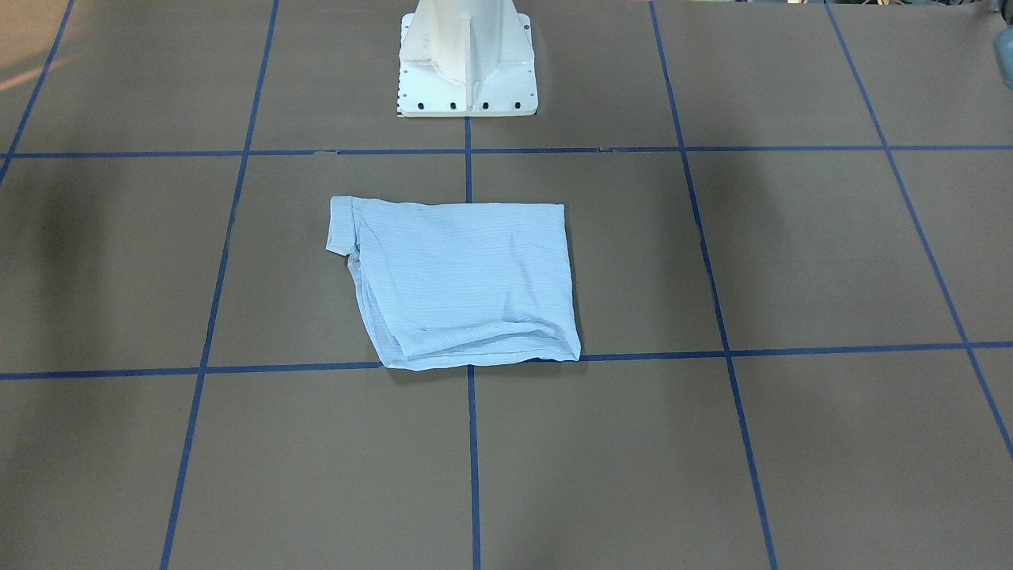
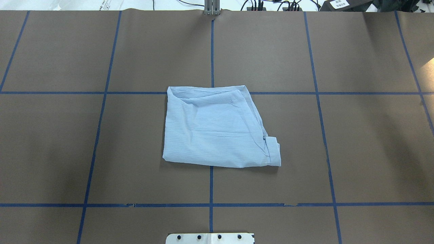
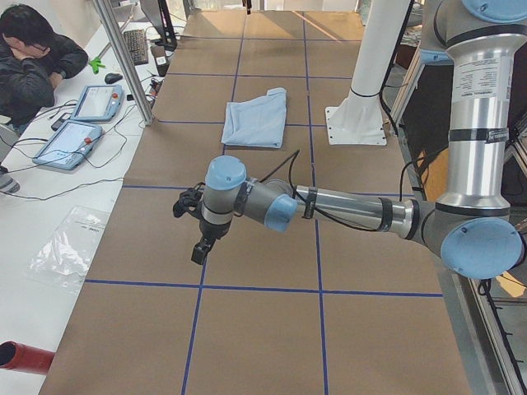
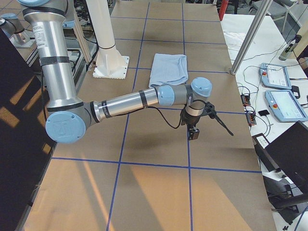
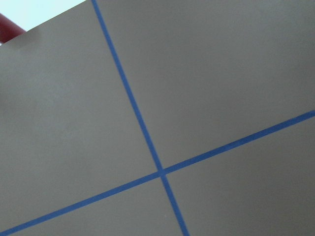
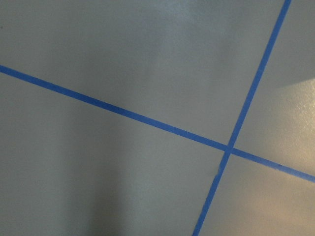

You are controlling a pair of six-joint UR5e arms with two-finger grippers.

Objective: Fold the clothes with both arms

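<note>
The clothes are one light-blue striped shirt (image 2: 217,128), folded into a rough rectangle in the middle of the brown table (image 2: 356,135), just in front of the white pedestal. It also shows as the shirt (image 1: 467,277), with a cuff or collar edge sticking out at one corner. Both arms are off to the table's ends, far from the shirt. My left gripper (image 3: 198,247) hangs over bare table in the exterior left view. My right gripper (image 4: 193,133) hangs likewise in the exterior right view. Whether either is open or shut, I cannot tell. Both wrist views show mostly table and tape.
Blue tape lines (image 2: 212,183) grid the table. The white pedestal base (image 1: 467,71) stands behind the shirt. A person (image 3: 33,62) sits at a side bench with teach pendants (image 3: 70,144). The same pendants (image 4: 284,103) and cables show from the other end.
</note>
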